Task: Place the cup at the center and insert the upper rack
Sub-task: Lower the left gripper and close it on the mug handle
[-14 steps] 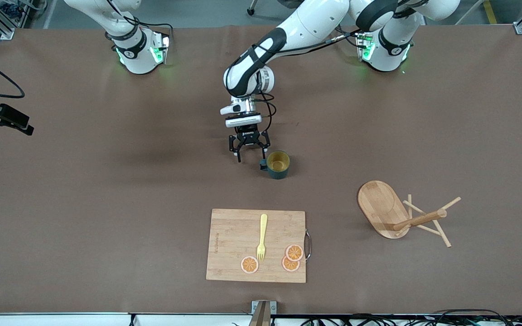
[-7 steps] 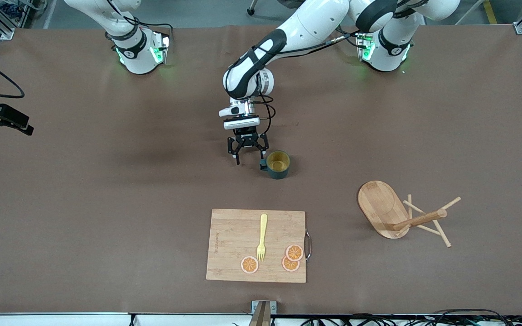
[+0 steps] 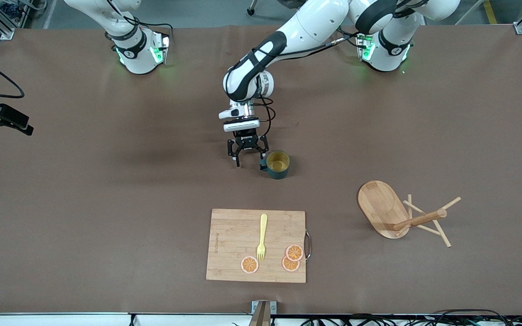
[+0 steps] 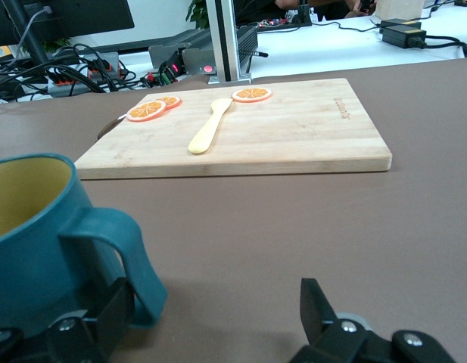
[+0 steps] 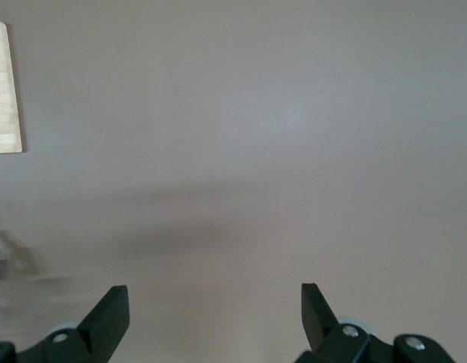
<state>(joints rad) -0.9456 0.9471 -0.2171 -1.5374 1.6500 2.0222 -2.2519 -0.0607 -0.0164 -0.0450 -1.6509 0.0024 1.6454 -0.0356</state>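
Nearest the front camera a cutting board [image 3: 256, 246] with fork [image 3: 261, 237] and orange slices [image 3: 293, 252], then the upper rack [image 3: 399, 214] tipped over toward the left arm's end, then the cup [image 3: 277, 164] upright at center, left gripper [image 3: 248, 155] spread just beside its handle, right gripper [image 5: 215, 321] spread over bare table, waiting.

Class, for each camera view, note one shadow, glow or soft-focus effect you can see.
Front view: green lights glow on both arm bases; a soft shadow lies on the brown table. Left wrist view: the dark teal mug close to the lens looks soft. Right wrist view: a blurred shadow band crosses the table.
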